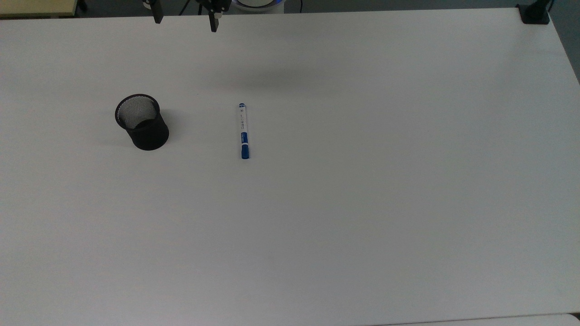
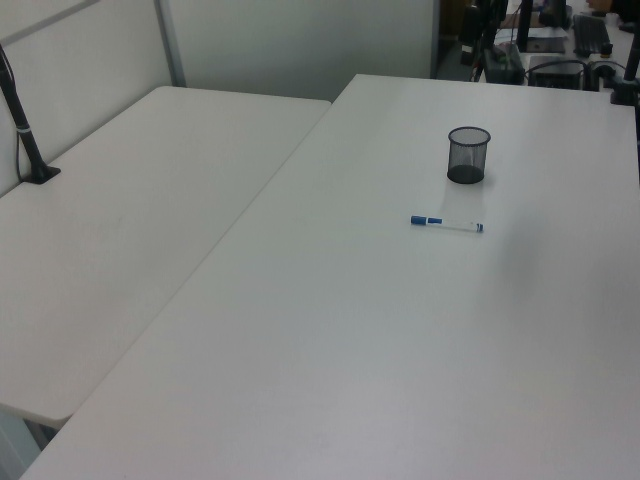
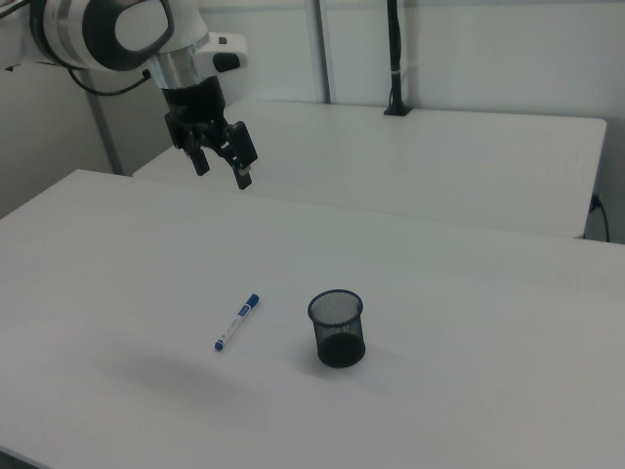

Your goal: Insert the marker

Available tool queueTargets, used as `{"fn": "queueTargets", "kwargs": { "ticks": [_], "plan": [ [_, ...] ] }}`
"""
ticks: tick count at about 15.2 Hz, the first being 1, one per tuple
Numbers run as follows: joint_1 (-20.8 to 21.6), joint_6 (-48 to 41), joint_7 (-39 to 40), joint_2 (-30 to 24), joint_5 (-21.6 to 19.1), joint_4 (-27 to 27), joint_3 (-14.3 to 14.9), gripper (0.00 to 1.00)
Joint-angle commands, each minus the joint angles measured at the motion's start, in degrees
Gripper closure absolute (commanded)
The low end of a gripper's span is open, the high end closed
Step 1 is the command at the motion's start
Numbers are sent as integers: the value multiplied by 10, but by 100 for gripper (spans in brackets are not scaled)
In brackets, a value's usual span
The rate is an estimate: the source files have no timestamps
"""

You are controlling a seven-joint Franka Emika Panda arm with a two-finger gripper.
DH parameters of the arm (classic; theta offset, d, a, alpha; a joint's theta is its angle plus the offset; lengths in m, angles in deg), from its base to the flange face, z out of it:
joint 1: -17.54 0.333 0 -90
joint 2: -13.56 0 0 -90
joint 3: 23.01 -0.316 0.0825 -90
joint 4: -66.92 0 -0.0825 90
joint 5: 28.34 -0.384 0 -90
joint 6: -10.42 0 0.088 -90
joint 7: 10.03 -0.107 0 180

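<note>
The marker [image 1: 244, 131] lies flat on the white table [image 1: 362, 181], its blue cap toward the top view's bottom edge. The black mesh cup [image 1: 141, 121] stands upright to the top view's left of it, about two cup widths away. In the right view the marker [image 3: 237, 321] rests just left of the cup [image 3: 338, 328]; in the left view the marker [image 2: 446, 223] lies in front of the cup [image 2: 468, 155]. My gripper [image 1: 186, 19] hangs open and empty at the table's far edge, well above the surface, also seen high above the marker in the right view [image 3: 224, 171].
A black clamp [image 1: 534, 13] sits on the table's corner at the top view's upper right. A second white table [image 2: 150, 200] adjoins, carrying a black pole mount [image 2: 25, 130]. Wide bare tabletop surrounds the marker and cup.
</note>
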Motion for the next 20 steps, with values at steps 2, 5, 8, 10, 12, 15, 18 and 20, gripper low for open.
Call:
{"fn": "queueTargets", "kwargs": {
  "ticks": [2,5,8,10,12,15,18,20],
  "plan": [
    [1,-18,10,1,-8,3,-4,0],
    [1,-18,10,1,-8,3,-4,0],
    [1,-18,10,2,-8,4,-4,0],
    [1,-18,10,2,-8,4,-4,0],
    [1,-18,11,2,-8,3,-4,0],
    [0,-18,15,2,-8,3,-4,0],
    [1,-18,64,4,-8,-1,-4,0],
    [1,-17,124,13,-4,-12,-4,0]
  ]
}}
